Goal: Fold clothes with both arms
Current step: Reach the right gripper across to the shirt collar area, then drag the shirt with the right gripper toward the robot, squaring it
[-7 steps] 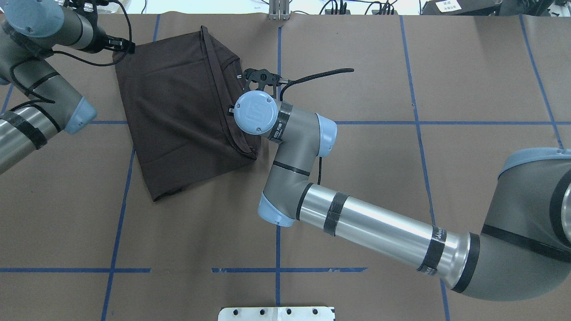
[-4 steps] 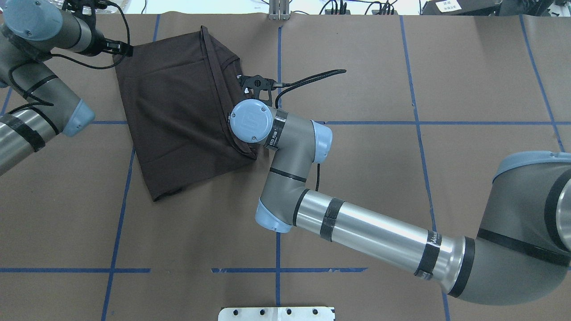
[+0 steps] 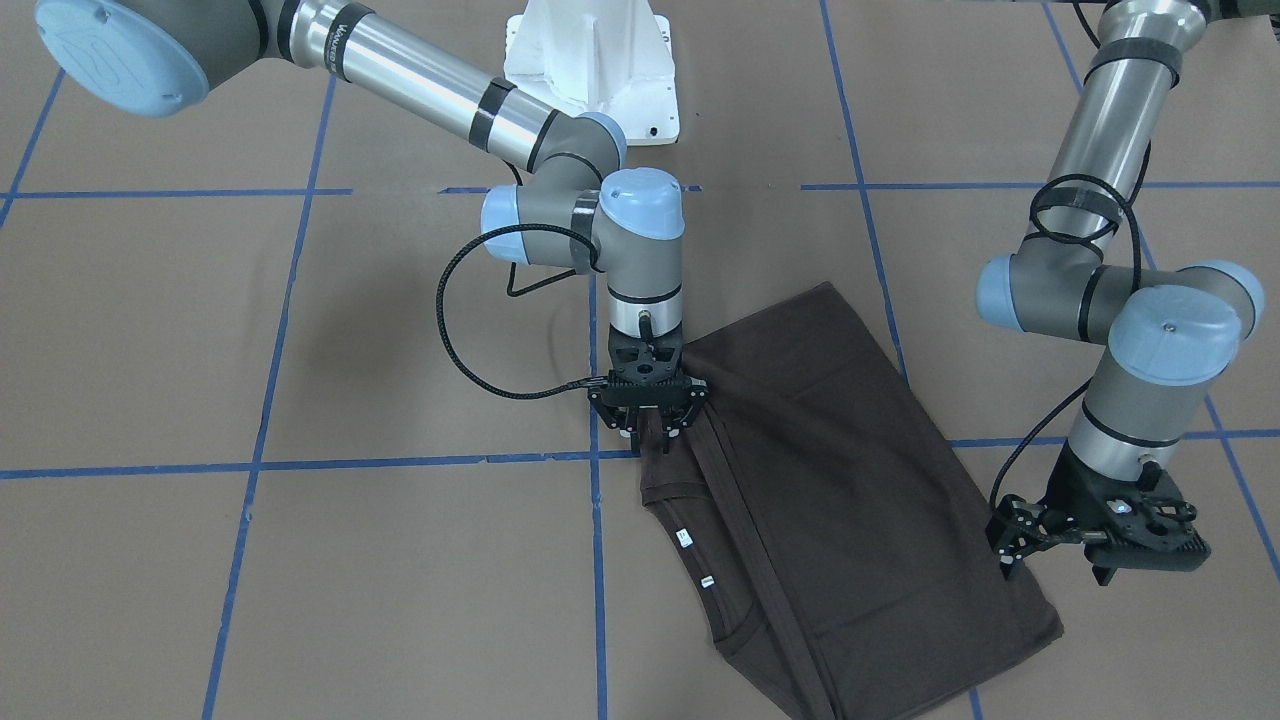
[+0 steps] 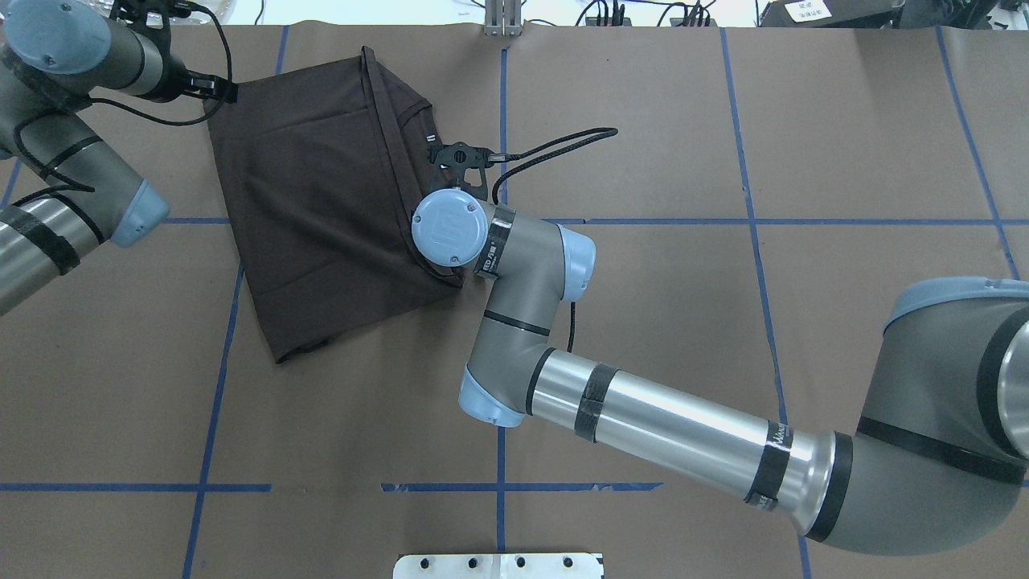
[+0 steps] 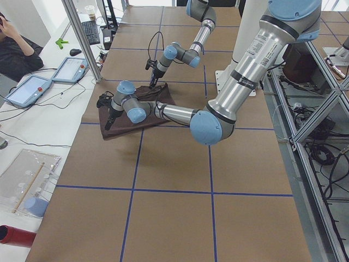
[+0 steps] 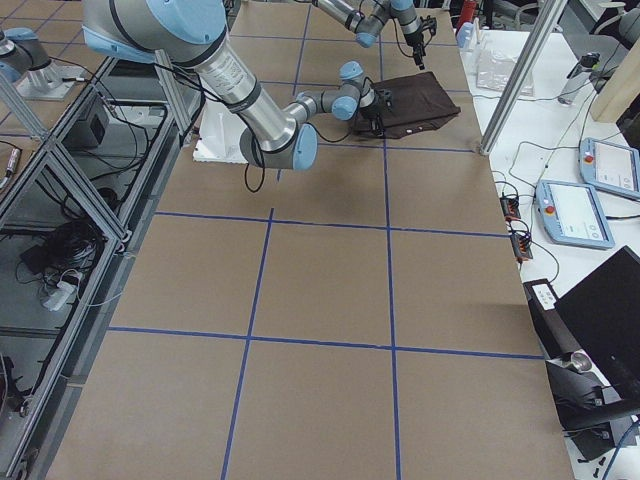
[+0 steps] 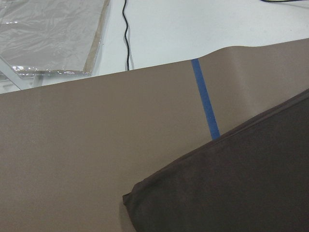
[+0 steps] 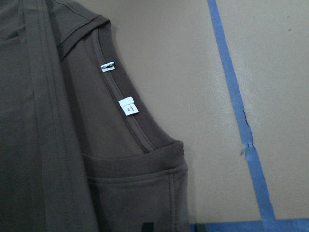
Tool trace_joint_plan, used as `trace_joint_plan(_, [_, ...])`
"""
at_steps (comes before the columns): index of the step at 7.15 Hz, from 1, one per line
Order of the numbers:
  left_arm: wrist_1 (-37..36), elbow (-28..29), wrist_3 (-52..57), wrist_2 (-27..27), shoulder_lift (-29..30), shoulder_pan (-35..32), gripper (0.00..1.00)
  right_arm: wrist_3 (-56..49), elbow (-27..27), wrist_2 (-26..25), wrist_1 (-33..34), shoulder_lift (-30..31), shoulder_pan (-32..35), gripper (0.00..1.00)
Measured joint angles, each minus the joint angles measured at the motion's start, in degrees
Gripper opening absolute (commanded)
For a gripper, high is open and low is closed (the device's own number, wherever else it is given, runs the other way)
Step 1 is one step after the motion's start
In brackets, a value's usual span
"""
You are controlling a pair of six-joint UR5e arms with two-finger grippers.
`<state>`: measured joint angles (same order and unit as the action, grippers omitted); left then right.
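Note:
The dark brown T-shirt (image 4: pixel 321 201) lies folded on the brown table at the far left, collar side toward the middle. It also shows in the front view (image 3: pixel 850 480). My right gripper (image 3: pixel 655 435) angles down at the shoulder edge beside the collar, jaws slightly apart with cloth showing between them. It also shows from overhead (image 4: pixel 457 157). The right wrist view shows the ribbed collar and white neck tags (image 8: pixel 128 106). My left gripper (image 3: pixel 1100 560) hovers beside the shirt's far corner (image 7: pixel 130 198) and holds nothing. It also shows from overhead (image 4: pixel 215 87).
Blue tape lines (image 4: pixel 502 80) cross the table. The white pedestal base (image 3: pixel 590 60) stands at the robot's side. The table's far edge runs just beyond the shirt, with clear plastic sheeting (image 7: pixel 48 34) past it. Operator tablets (image 5: pixel 24 90) lie on a side bench.
My right arm has barely moved, its gripper still at the shirt's shoulder edge. The left arm has hardly moved. The shirt has not moved.

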<state>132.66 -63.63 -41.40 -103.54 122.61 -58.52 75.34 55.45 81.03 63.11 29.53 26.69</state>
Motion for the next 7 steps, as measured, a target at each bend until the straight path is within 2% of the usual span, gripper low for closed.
trace_joint_plan(1, [0.0, 0.0, 0.0, 0.0, 0.0, 0.0, 1.0, 0.0, -0.2, -0.3, 0.0, 0.0, -0.1, 0.27])
trace_joint_plan(2, [0.0, 0.0, 0.0, 0.0, 0.0, 0.1, 1.0, -0.1, -0.4, -0.6, 0.0, 0.0, -0.1, 0.09])
trace_joint_plan(3, [0.0, 0.0, 0.0, 0.0, 0.0, 0.1, 1.0, -0.2, -0.6, -0.8, 0.0, -0.1, -0.1, 0.0])
trace_joint_plan(7, [0.0, 0.0, -0.1, 0.0, 0.0, 0.1, 1.0, -0.3, -0.4, -1.0, 0.2, -0.4, 0.1, 0.0])
